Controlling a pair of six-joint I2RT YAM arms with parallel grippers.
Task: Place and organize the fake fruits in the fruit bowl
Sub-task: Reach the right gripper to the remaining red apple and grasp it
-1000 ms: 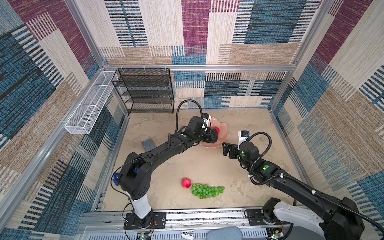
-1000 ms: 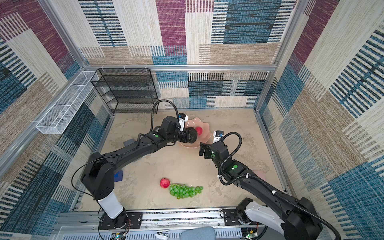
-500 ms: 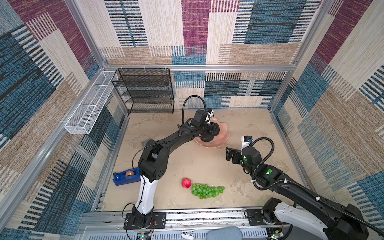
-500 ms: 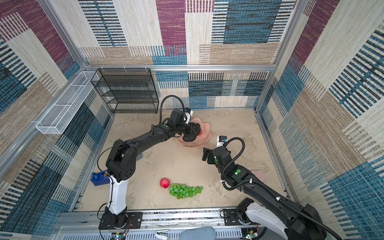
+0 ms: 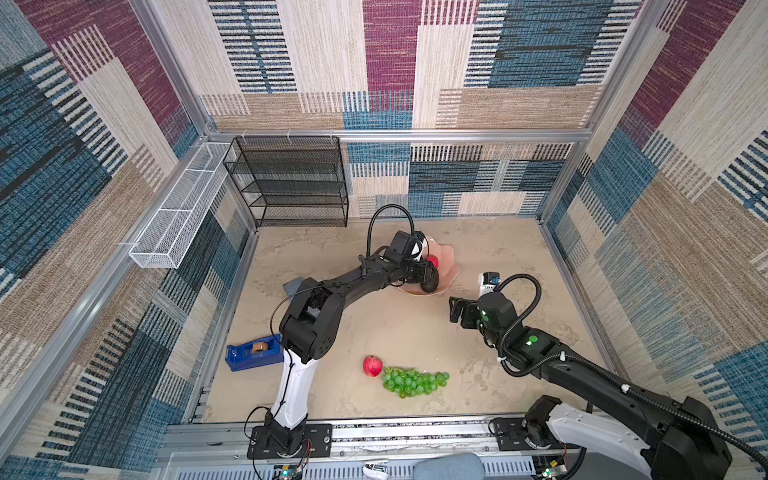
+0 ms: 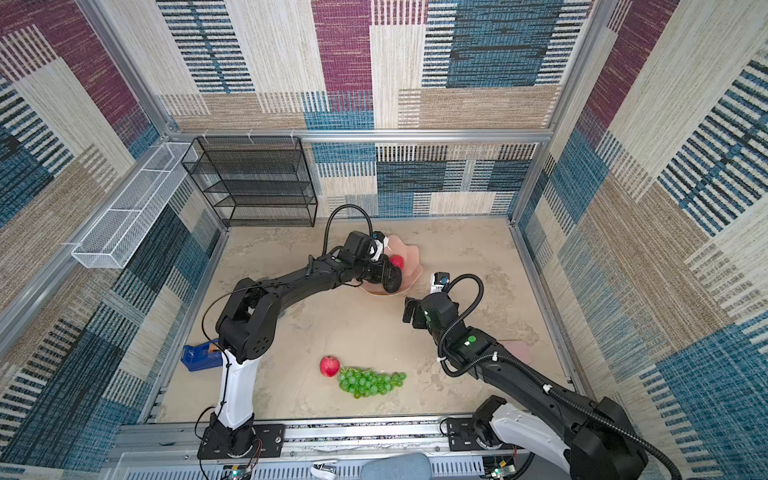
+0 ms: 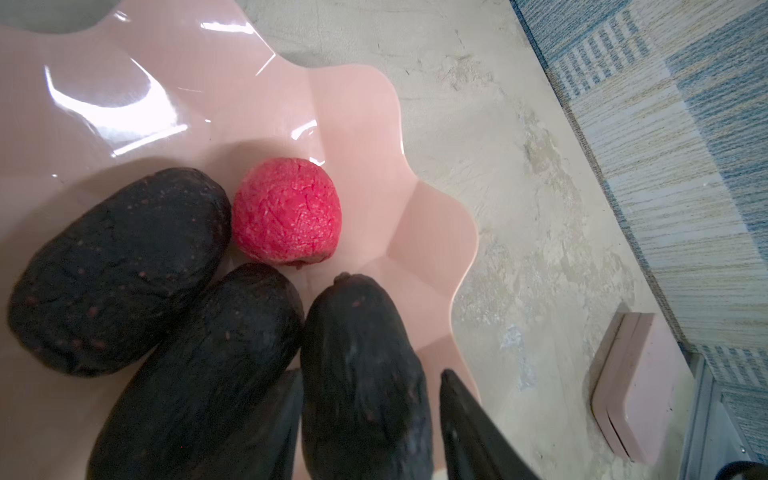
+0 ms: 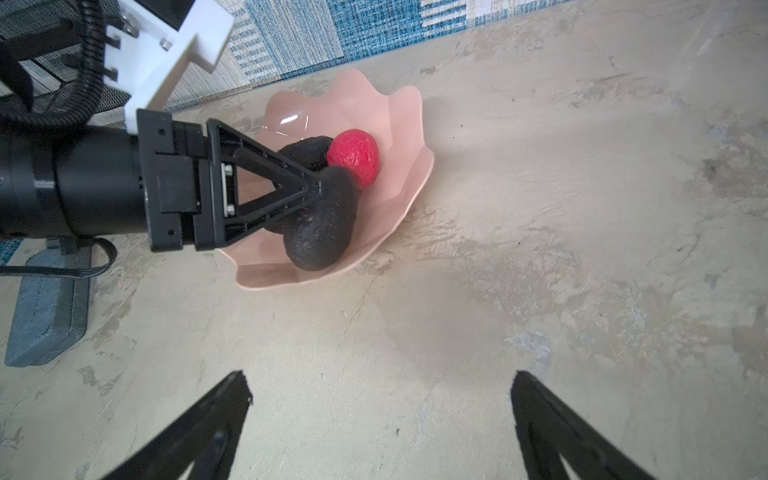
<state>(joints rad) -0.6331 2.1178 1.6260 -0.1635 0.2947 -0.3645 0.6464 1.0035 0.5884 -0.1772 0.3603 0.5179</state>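
Observation:
The pale-pink scalloped fruit bowl [image 5: 451, 266] [image 6: 415, 266] [image 7: 353, 124] [image 8: 407, 137] holds a red fruit [image 7: 286, 210] [image 8: 353, 160] and three dark avocados [image 7: 120, 270] [image 7: 208, 365] [image 7: 361, 374]. My left gripper [image 5: 428, 276] [image 6: 390, 278] [image 7: 372, 374] is over the bowl with the third avocado between its jaws. The jaws stand slightly apart, with pink bowl showing between one finger and the avocado. A second red fruit [image 5: 372, 365] [image 6: 329, 366] and the green grapes [image 5: 413, 381] [image 6: 370, 383] lie on the table near the front. My right gripper [image 5: 455, 309] [image 6: 409, 311] [image 8: 382, 378] hangs open and empty in front of the bowl.
A blue tape dispenser [image 5: 254, 351] sits at the front left, and a flat pink case [image 7: 636, 382] [image 6: 519, 351] lies by the right wall. A black wire shelf [image 5: 291, 183] and a white mesh basket [image 5: 178, 208] stand at the back left. A grey flat object [image 8: 45, 307] lies left of the bowl.
The left arm lowered into the bowl and set the avocado down beside the others, and its jaws have parted a little. The right gripper drew back slightly from the bowl.

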